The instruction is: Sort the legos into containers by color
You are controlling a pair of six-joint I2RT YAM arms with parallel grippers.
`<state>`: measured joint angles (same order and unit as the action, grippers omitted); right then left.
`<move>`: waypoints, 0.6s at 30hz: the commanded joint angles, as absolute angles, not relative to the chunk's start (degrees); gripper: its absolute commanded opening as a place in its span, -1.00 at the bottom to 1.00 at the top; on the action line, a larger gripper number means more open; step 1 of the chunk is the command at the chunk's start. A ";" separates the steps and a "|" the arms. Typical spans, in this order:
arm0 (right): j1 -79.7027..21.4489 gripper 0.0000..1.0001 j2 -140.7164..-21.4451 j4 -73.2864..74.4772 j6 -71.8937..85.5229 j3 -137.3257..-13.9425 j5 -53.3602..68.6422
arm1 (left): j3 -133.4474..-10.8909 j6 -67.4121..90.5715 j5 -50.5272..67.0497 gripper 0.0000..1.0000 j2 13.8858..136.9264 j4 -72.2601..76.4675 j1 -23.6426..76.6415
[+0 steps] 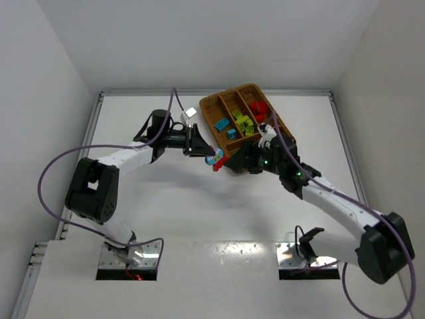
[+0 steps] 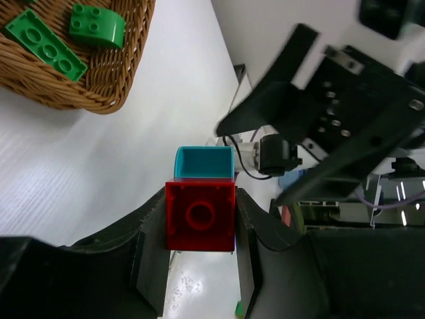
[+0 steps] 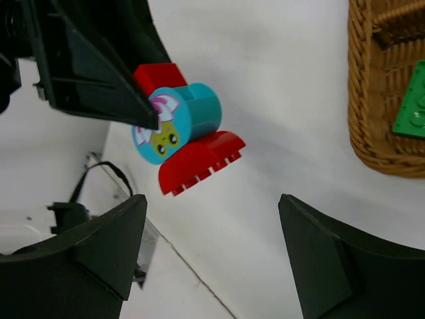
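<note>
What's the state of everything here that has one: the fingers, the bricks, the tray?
Left fingers: shut on the red-and-cyan clump.
Right fingers: open, empty.
Red-and-cyan clump: bricks stuck together, clamped outside the tray.
Tray: holds loose legos, colors in separate sections.

The lego clump (image 3: 192,126) is red and cyan (its round end printed white, pink, yellow-green); the wicker tray (image 3: 372,100) is brown.

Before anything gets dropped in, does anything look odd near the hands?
Yes. The left hand is shut on a mixed-colour clump: a red square plastic brick stuck to a cyan round brick with a face sticker and another red piece. It cannot be sorted as one. The open right hand faces it.
</note>
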<state>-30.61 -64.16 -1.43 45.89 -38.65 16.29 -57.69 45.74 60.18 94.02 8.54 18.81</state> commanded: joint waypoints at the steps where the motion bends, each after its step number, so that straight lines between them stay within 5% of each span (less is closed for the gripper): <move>1: -28.30 0.63 -68.89 -20.81 54.13 -37.44 28.20 | -57.04 50.18 60.82 -1.00 91.58 13.97 17.06; 18: -26.46 0.27 -81.47 -47.28 65.21 -35.52 39.73 | -61.44 52.28 63.72 -1.00 90.35 14.05 15.39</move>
